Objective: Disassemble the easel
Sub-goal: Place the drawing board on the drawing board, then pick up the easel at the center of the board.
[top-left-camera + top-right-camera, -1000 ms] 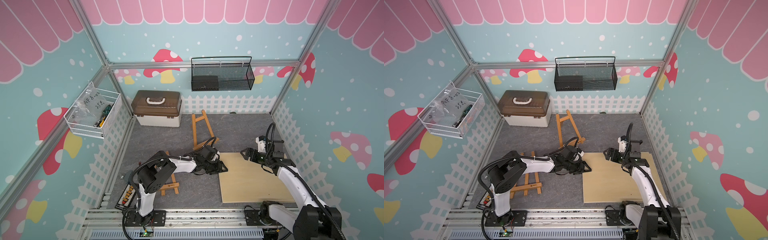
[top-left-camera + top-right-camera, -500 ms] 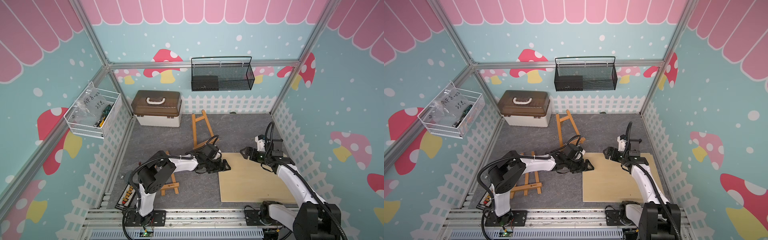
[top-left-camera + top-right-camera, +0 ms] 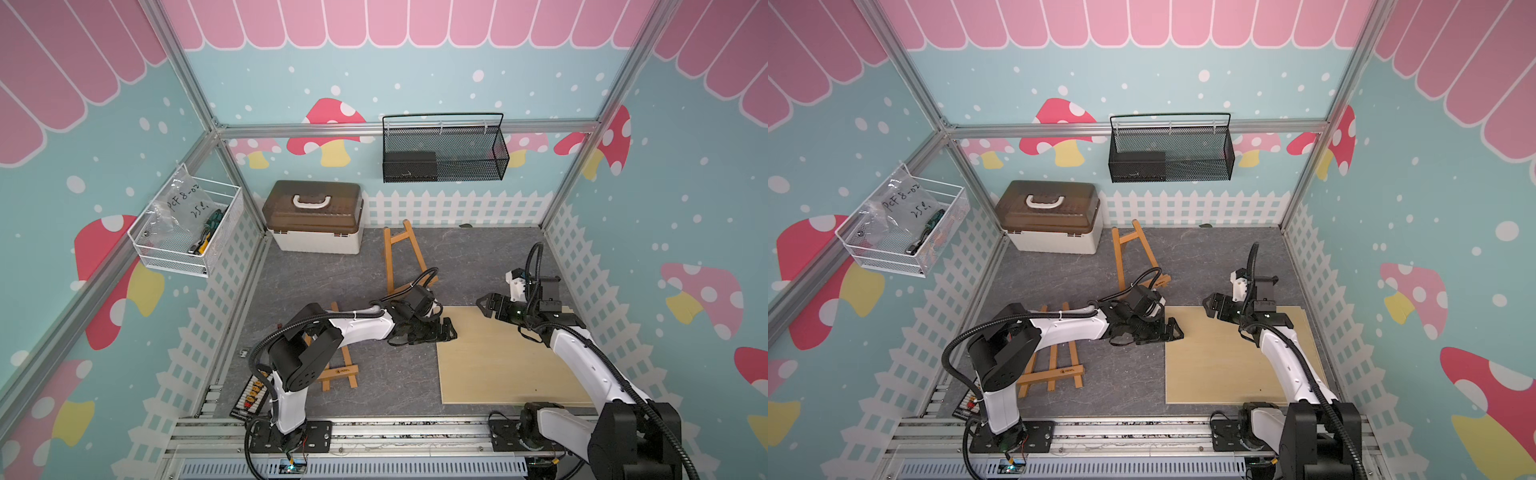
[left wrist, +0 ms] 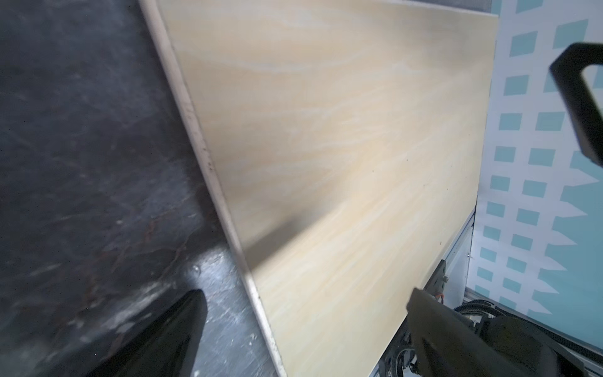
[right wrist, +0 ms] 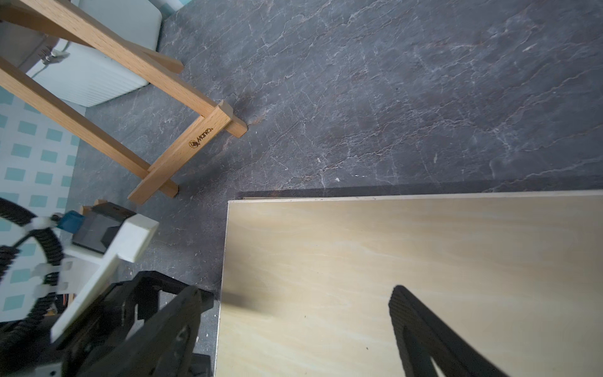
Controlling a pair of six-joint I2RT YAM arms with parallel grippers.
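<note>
Both top views are bright and evenly lit from above, with only faint, soft shadows around the wooden board [image 3: 511, 361]. The frame posts [image 3: 183, 70] look straight, even toward the picture edges. In the left wrist view the board is smeared with blur, a grey shadow crosses its edge, and the dark mat [image 4: 202, 271] beside it glares pale. The right wrist view is sharp at the board's corner.

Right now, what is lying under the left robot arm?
A wooden easel lies flat on the grey floor beneath the left arm. Its bottom bar and legs show; the arm covers the middle.
</note>
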